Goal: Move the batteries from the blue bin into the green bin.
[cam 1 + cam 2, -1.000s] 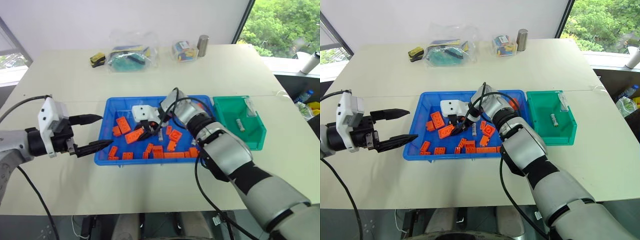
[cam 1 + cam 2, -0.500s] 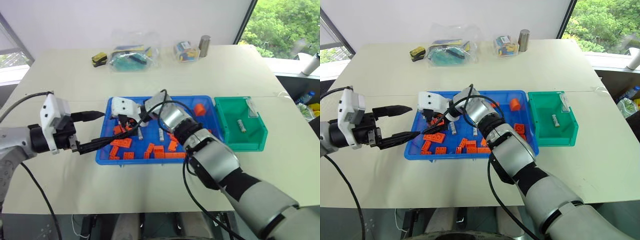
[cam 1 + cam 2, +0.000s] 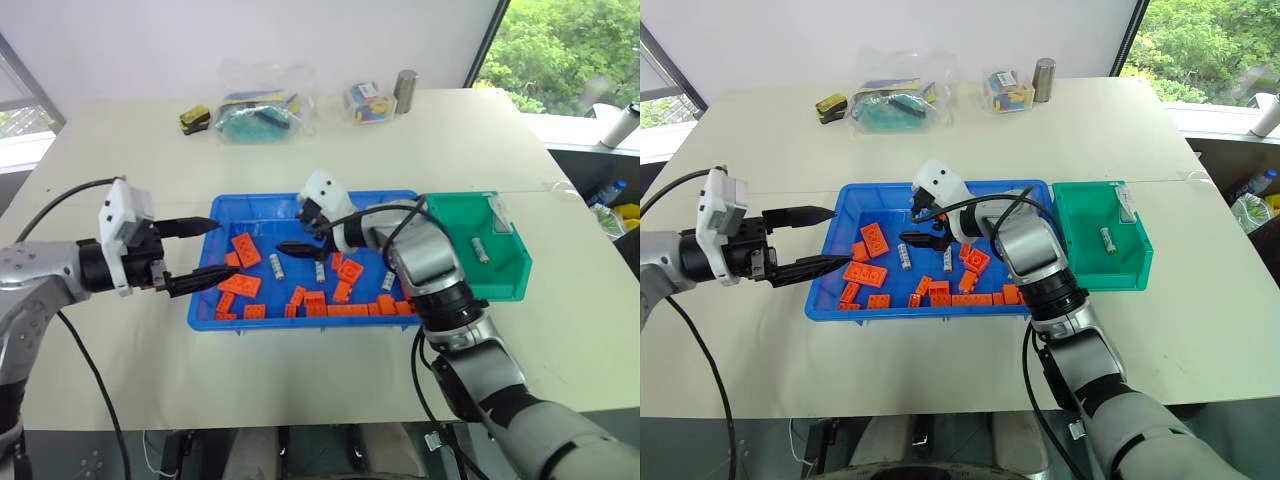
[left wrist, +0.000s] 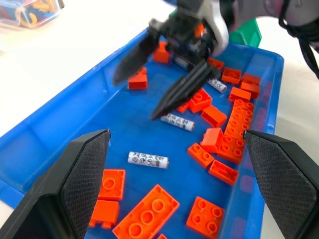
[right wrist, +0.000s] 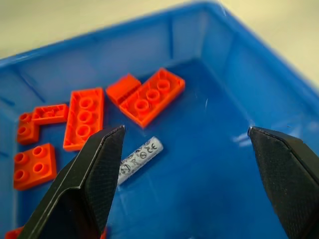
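Right wrist view is showing the right gripper (image 5: pixel 187 184), fingers apart, hovering over a battery (image 5: pixel 138 159) in the blue bin (image 5: pixel 209 40); neighbouring orange bricks (image 5: pixel 149 102) risk getting pinched instead.

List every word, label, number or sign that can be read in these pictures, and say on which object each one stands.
No text can be read.
Batteries in the blue bin: black print and small round signs on the sleeves, too blurred to read.
Label tab on the green bin: too small to read.
Packets at the table's far side: too small to read.
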